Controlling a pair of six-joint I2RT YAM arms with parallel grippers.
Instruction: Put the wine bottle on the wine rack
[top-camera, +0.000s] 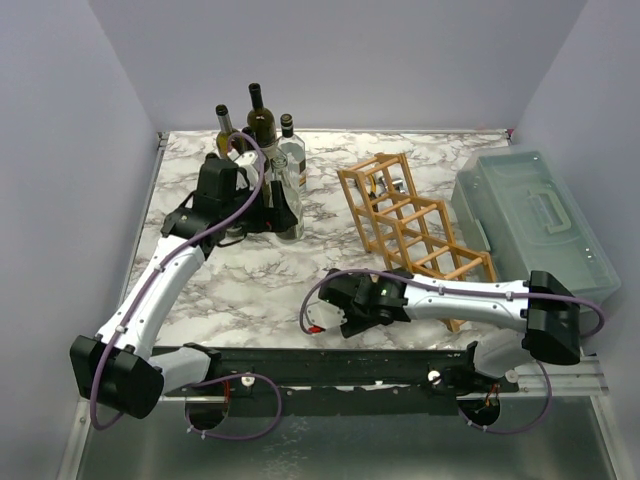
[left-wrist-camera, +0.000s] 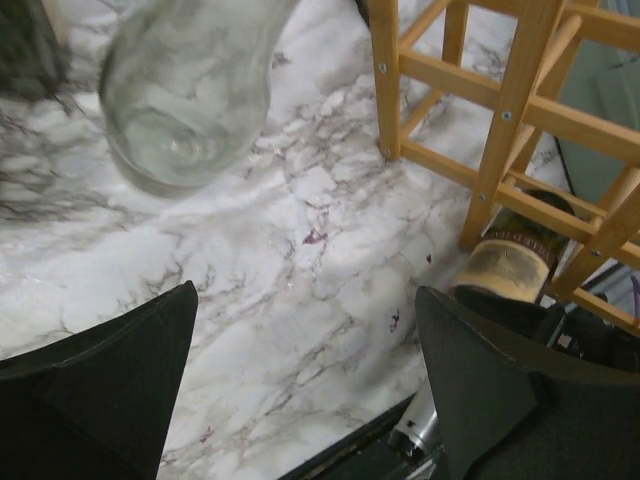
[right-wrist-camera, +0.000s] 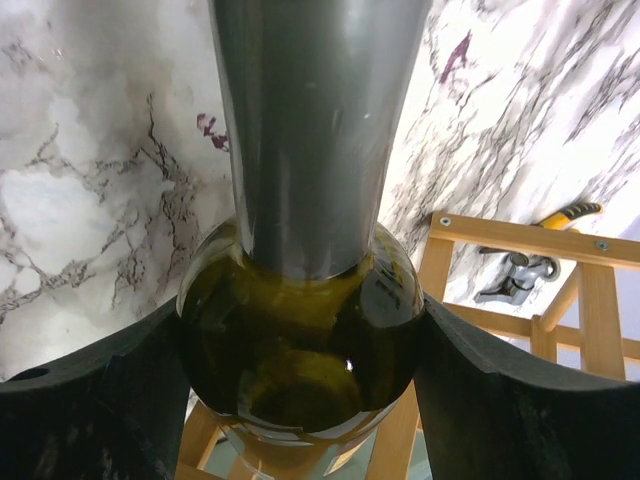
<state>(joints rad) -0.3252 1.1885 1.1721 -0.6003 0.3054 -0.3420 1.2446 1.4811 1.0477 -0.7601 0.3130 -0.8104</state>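
The wine bottle (right-wrist-camera: 300, 340) is dark olive glass with a grey foil neck. It lies level, base pointing into the near low end of the light wooden wine rack (top-camera: 415, 225). My right gripper (right-wrist-camera: 300, 320) is shut on its shoulder, fingers (right-wrist-camera: 120, 390) pressed to both sides. From above, the right gripper (top-camera: 342, 308) hides most of the bottle. In the left wrist view the bottle's tan label (left-wrist-camera: 505, 268) shows inside the rack (left-wrist-camera: 510, 110). My left gripper (left-wrist-camera: 305, 380) is open and empty over the marble, near the standing bottles (top-camera: 270, 212).
Several bottles stand at the back left, some dark and some clear, also seen from the left wrist (left-wrist-camera: 185, 100). A translucent lidded box (top-camera: 530, 220) sits right of the rack. A yellow-handled tool (right-wrist-camera: 565, 212) lies beyond the rack.
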